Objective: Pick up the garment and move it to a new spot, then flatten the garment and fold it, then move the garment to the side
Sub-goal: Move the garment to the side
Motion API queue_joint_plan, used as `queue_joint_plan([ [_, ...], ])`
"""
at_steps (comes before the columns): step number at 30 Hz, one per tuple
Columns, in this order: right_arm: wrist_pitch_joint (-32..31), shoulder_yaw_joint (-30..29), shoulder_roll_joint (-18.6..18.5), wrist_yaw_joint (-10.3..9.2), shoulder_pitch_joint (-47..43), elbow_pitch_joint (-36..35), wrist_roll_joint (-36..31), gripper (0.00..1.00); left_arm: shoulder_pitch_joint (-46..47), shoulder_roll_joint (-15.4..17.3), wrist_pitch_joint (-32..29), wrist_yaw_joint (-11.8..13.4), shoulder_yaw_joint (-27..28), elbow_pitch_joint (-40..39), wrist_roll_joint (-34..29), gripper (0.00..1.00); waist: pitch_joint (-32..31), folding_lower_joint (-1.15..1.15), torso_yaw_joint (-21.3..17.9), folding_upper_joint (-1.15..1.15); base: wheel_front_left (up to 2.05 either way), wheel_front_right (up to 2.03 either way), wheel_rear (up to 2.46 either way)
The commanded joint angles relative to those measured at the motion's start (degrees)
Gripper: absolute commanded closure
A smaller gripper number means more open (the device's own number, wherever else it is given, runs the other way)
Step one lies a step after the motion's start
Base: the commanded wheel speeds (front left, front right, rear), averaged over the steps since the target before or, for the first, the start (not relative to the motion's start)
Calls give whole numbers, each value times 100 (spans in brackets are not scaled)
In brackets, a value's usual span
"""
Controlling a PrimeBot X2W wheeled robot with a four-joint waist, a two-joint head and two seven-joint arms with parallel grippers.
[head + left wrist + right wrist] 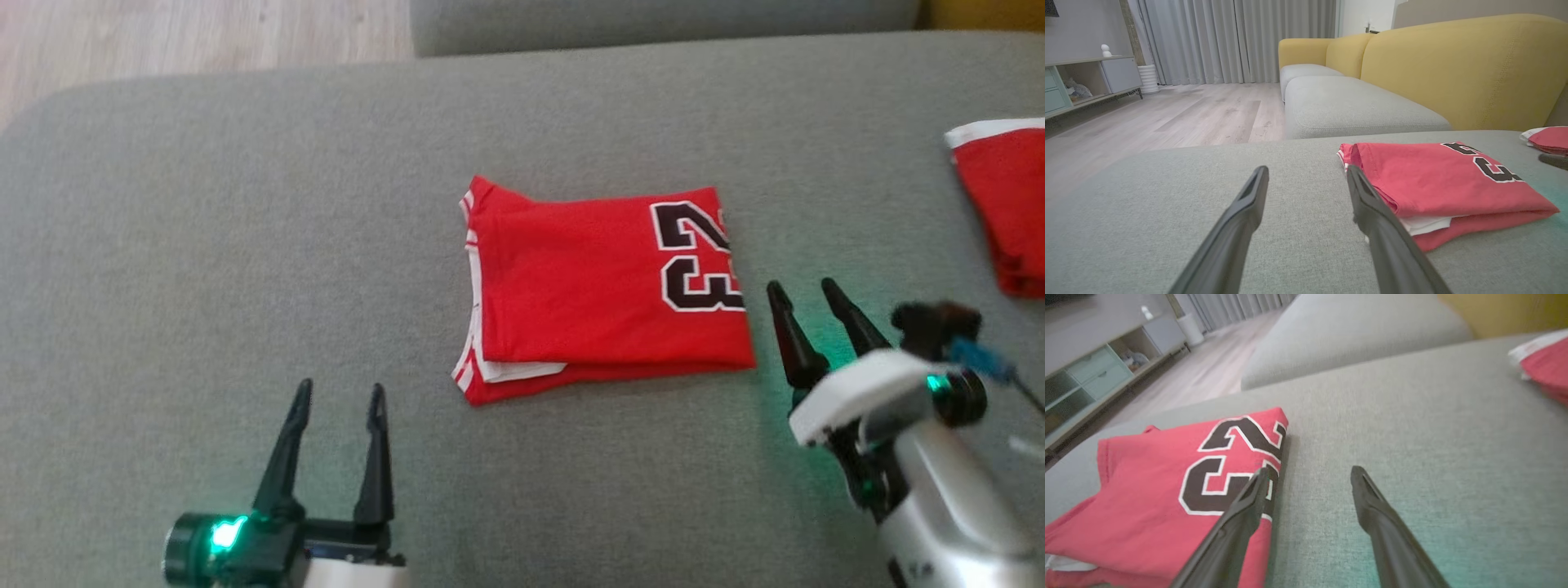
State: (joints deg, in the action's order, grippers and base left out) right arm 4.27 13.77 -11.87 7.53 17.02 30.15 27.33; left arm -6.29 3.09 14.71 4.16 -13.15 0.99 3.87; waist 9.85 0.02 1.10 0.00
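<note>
Garment (604, 286) folded; left end effector (341, 385), right end effector (800, 283) apart, empty; left wrist view: yellow backrest (1453, 69).

L gripper (340, 392), lower left of head view: two long black fingers (284, 457) tapering to points, slot near each tip, on a dark round base (269, 543) w/ a glowing green light (227, 533); white casing (351, 576) at bottom edge. R gripper (801, 286), lower right: same black fingers, white wedge housing (865, 384), silver-grey forearm (955, 506), dark knob (935, 320), blue connector (976, 357) w/ thin cable.
</note>
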Motion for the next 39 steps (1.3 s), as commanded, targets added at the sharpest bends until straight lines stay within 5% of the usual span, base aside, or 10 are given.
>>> queue_joint_plan([
  [1, -139, 199, -89, -4, 209, -37, 140, 0, 232, -21, 29, 56, 101, -150, -39, 0, 92, -2, 89, 0, 0, 0, 0],
  [7, -664, 647, -71, -4, 789, 562, 1051, 0, 400, -21, 29, 139, -63, -72, -63, 0, 249, -2, 197, 0, 0, 0, 0],
  [8, -758, 735, -63, -4, 847, 658, 1161, 7, 422, -21, 29, 150, -86, -61, -70, 0, 270, -2, 206, 0, 0, 0, 0],
  [10, -907, 898, -52, -4, 953, 838, 1388, 60, 473, -21, 29, 172, -137, -40, -85, 0, 306, -2, 229, 0, 0, 0, 0],
  [11, -936, 980, -56, -4, 996, 896, 1481, 98, 497, -21, 29, 182, -161, -27, -91, 0, 316, -2, 239, 0, 0, 0, 0],
  [20, -624, 1415, -501, -4, 1331, 804, 1958, 100, 580, -22, 29, 284, -166, -63, -97, 0, 524, -2, -58, 0, 0, 0, 0],
  [29, -491, 1495, -1841, -4, 2015, 310, 1847, 100, 976, -8, 29, 210, -151, -254, -286, 0, 1253, -2, -763, 0, 0, 0, 0],
  [39, -488, 711, -3167, -4, 2385, 6, 1566, 100, 1529, 126, 29, 154, -169, -272, -430, 0, 2026, -2, -1182, 0, 0, 0, 0],
])
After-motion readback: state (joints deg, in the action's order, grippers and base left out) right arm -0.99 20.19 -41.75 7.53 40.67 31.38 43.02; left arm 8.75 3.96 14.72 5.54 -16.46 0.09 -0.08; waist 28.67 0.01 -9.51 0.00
